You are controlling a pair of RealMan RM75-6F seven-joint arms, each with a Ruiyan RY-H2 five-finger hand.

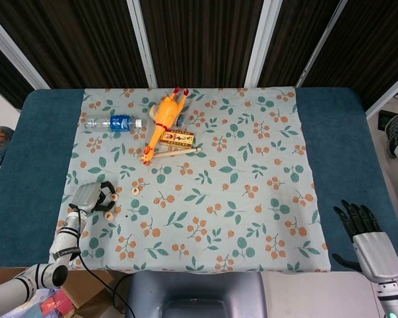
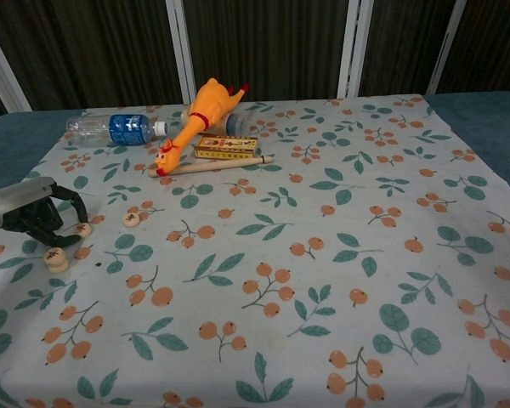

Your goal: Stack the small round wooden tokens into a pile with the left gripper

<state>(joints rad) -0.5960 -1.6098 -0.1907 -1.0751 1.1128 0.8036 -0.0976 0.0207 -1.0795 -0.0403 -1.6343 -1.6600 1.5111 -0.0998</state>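
A short pile of round wooden tokens (image 2: 56, 259) stands on the flowered cloth at the front left, also seen as the pile (image 1: 109, 215) in the head view. My left hand (image 2: 34, 217) hovers just behind it, fingers curved down and closing on a single token between them; the same left hand (image 1: 93, 197) shows in the head view. That single token (image 2: 83, 229) lies between its fingertips, another token (image 2: 131, 219) a little further right. My right hand (image 1: 361, 225) hovers open off the cloth at the front right edge.
At the back left of the cloth (image 2: 323, 280) lie a water bottle (image 2: 117, 128), an orange rubber chicken (image 2: 197, 119), a small printed box (image 2: 226, 147) and a wooden stick (image 2: 217, 164). Blue table surface (image 1: 46, 152) flanks the cloth.
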